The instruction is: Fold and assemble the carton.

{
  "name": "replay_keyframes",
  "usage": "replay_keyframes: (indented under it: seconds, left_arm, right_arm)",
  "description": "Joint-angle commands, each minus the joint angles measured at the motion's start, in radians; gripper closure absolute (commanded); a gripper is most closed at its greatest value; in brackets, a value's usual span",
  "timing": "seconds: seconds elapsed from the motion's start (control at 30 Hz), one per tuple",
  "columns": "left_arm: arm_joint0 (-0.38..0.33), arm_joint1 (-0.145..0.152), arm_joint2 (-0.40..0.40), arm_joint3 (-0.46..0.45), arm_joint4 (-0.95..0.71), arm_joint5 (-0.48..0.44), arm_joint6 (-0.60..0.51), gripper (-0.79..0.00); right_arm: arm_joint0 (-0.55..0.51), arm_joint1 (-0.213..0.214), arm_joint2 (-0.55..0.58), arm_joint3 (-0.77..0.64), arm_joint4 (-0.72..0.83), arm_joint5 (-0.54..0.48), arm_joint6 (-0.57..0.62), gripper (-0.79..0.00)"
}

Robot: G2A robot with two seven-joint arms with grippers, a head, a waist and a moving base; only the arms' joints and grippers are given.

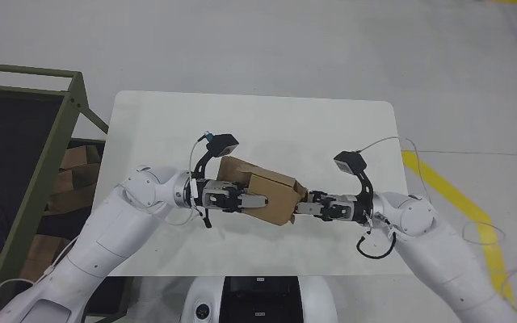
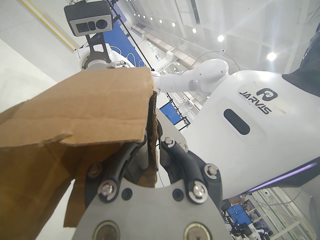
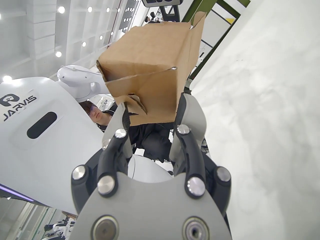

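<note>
A brown cardboard carton (image 1: 260,189), partly folded, hangs above the white table (image 1: 323,129) between my two arms. My left gripper (image 1: 241,199) is shut on a flap edge at the carton's left end; in the left wrist view its fingertips (image 2: 140,151) pinch the corrugated edge of the carton (image 2: 75,108). My right gripper (image 1: 303,204) is at the carton's right end. In the right wrist view the gripper (image 3: 153,108) is open, with its fingers (image 3: 190,111) spread either side of a hanging end flap of the carton (image 3: 150,58). One corner of that flap is torn and bent.
A green-framed bin (image 1: 48,153) holding flat cardboard stands off the table's left side. A yellow floor line (image 1: 452,202) runs to the right of the table. Bare table surface lies beyond the carton and in front of it.
</note>
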Motion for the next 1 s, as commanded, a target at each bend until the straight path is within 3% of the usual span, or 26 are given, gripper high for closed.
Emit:
replay_keyframes:
  seconds: [0.0, 0.53, 0.97]
  left_arm:
    - [-0.001, 0.001, 0.001, 0.001, 0.000, -0.001, 0.001, 0.000]
    - [-0.009, 0.005, 0.010, 0.006, -0.006, -0.001, 0.001, 0.000]
    - [-0.022, 0.004, 0.025, 0.016, -0.010, 0.005, -0.005, 0.000]
  right_arm:
    - [-0.004, -0.001, 0.003, -0.006, -0.009, 0.001, -0.004, -0.351]
    - [-0.026, -0.008, 0.021, -0.048, -0.107, 0.021, -0.058, -0.366]
    - [-0.115, -0.009, 0.069, -0.149, -0.308, 0.029, -0.231, -0.351]
